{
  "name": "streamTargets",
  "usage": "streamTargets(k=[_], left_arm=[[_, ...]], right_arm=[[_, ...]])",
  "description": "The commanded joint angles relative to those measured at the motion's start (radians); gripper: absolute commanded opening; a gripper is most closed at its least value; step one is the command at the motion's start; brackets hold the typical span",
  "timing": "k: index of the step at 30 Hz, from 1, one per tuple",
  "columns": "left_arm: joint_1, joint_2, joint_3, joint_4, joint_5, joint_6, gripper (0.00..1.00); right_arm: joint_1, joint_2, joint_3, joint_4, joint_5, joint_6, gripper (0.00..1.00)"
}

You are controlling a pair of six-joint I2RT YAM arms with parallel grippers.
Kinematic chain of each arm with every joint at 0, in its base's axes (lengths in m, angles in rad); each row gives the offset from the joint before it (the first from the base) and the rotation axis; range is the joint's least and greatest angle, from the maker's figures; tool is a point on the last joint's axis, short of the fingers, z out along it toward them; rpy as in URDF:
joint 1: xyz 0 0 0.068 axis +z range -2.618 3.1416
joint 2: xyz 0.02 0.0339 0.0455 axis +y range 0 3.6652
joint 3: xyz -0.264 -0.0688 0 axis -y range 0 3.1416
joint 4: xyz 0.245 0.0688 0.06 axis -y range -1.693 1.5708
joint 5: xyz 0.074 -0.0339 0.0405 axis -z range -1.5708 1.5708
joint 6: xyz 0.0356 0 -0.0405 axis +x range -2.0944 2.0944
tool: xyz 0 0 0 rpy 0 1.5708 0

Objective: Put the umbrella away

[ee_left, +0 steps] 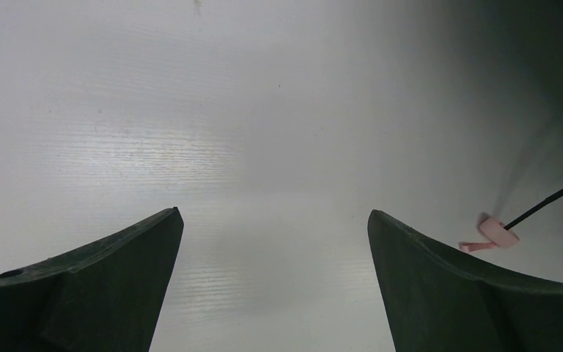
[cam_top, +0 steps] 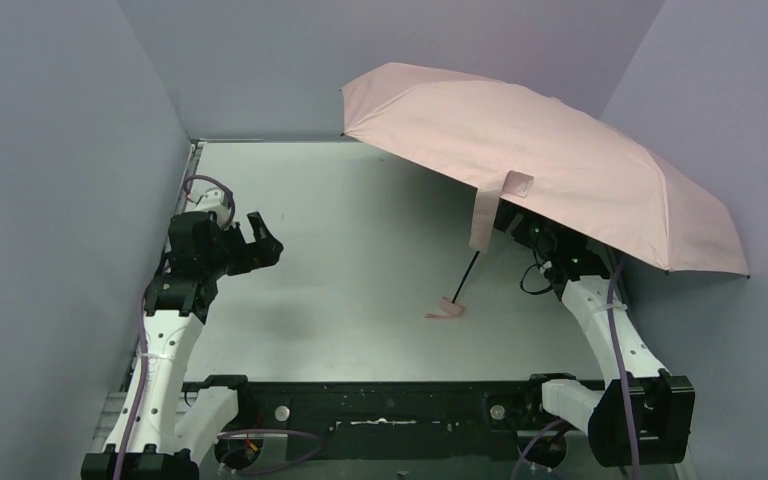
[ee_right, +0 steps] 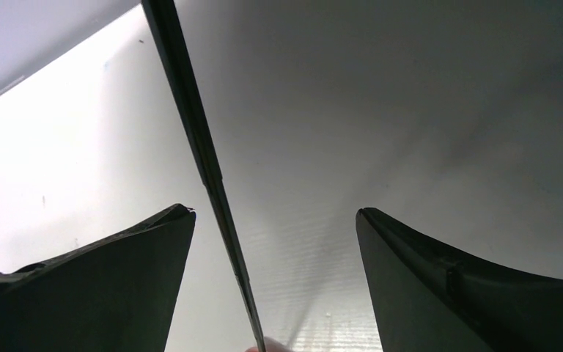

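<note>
The umbrella (cam_top: 550,150) stands open at the back right. Its pale pink canopy tilts over the right arm (cam_top: 575,280), and a pink strap (cam_top: 485,215) hangs from its edge. The thin black shaft (cam_top: 467,272) slants down to the pink handle end and loop (cam_top: 447,309) resting on the table. My right gripper (ee_right: 275,211) is under the canopy, open, with the shaft (ee_right: 205,161) passing between its fingers, nearer the left one and touching neither. My left gripper (cam_top: 260,243) is open and empty at the left. Its wrist view shows the loop (ee_left: 492,233) far to the right.
Lavender walls close in the white table (cam_top: 340,220) on the left, back and right. The canopy overhangs the right third of the table and hides most of the right gripper from above. The black base rail (cam_top: 390,405) runs along the near edge.
</note>
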Motion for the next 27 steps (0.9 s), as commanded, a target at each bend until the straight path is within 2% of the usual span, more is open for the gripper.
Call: streamTargets(k=[1,10,16,22,27], left_arm=[[-0.012,-0.023,0.009,0.041,0.035,0.018,0.97],[-0.029,-0.008,0.005,0.070,0.081,0.014,0.97],[-0.041,-0.003,0.005,0.070,0.084,0.019,0.97],[-0.047,-0.001,0.008,0.067,0.090,0.015,0.96],[-0.049,0.015,0.025,0.063,0.106,0.007,0.96]], right_arm=[[-0.023,0.008,0.008,0.244,-0.074,0.029,0.83],[-0.028,0.071,-0.117,0.603,-0.103,0.123,0.83],[-0.028,0.184,-0.086,0.721,-0.146,0.119,0.80],[-0.034,0.285,-0.003,0.741,-0.194,0.108,0.67],[-0.041,0.334,0.052,0.755,-0.248,0.120,0.50]])
